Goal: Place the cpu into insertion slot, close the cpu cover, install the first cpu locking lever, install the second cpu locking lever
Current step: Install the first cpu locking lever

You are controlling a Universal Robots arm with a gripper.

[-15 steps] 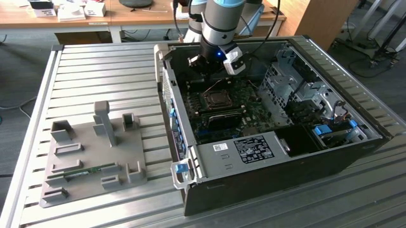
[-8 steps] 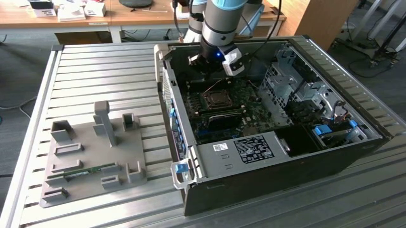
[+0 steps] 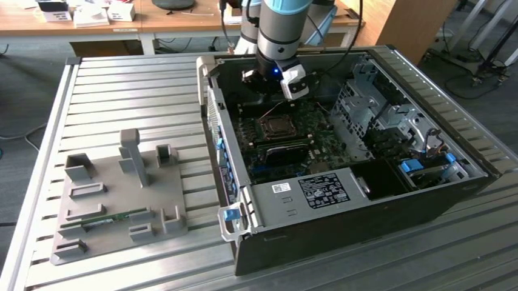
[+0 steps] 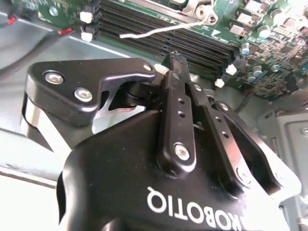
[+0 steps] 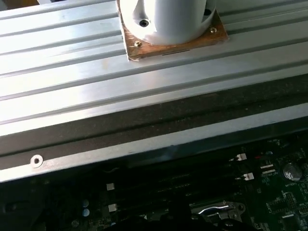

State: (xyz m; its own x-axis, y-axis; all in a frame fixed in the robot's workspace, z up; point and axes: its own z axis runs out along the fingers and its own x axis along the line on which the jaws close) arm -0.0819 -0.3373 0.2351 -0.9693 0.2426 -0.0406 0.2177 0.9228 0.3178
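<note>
In the exterior view my gripper (image 3: 269,91) hangs inside the open computer case, just behind the insertion slot (image 3: 280,126) on the green board. The cpu cover (image 3: 264,128), a silvery frame, appears to lie flat around the slot. I cannot tell whether the cpu sits under it. In the second wrist view the black fingers (image 4: 177,91) meet at their tips with nothing between them, above the long black memory slots (image 4: 159,36). A thin silver locking lever (image 4: 163,29) runs beside those slots towards a corner of the metal frame (image 4: 198,8). That lever (image 5: 216,209) also glints in the first wrist view.
The case (image 3: 340,230) stands on a slatted aluminium table (image 3: 121,91). Drive cages (image 3: 380,115) and cables fill the case at the exterior view's right. A grey fixture plate (image 3: 162,200) with upright posts and a memory stick (image 3: 101,222) lies at the exterior view's left.
</note>
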